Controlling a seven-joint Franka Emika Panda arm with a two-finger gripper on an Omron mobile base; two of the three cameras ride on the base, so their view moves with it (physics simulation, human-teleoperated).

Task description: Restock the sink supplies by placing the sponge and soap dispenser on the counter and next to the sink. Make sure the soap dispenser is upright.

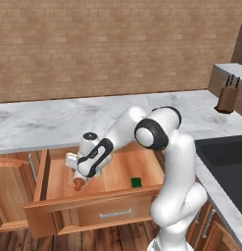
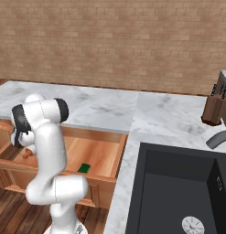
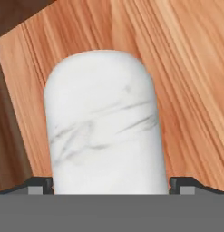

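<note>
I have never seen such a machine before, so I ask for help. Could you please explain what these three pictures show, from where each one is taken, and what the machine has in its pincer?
The machine is a white robot arm in a computer-drawn kitchen. Two pictures come from cameras behind the arm, one on its left side and one on its right. The third comes from a camera on the hand itself, looking along the pincer.

The arm reaches down into an open wooden drawer under the marble counter. In the hand picture, a white veined bottle, the soap dispenser, stands between the two dark fingertips; its orange-brown top shows under the hand in the left-side picture. The fingertips seem closed on it.

A small green sponge lies on the drawer floor. To the right are a dark sink and a knife block.
</note>
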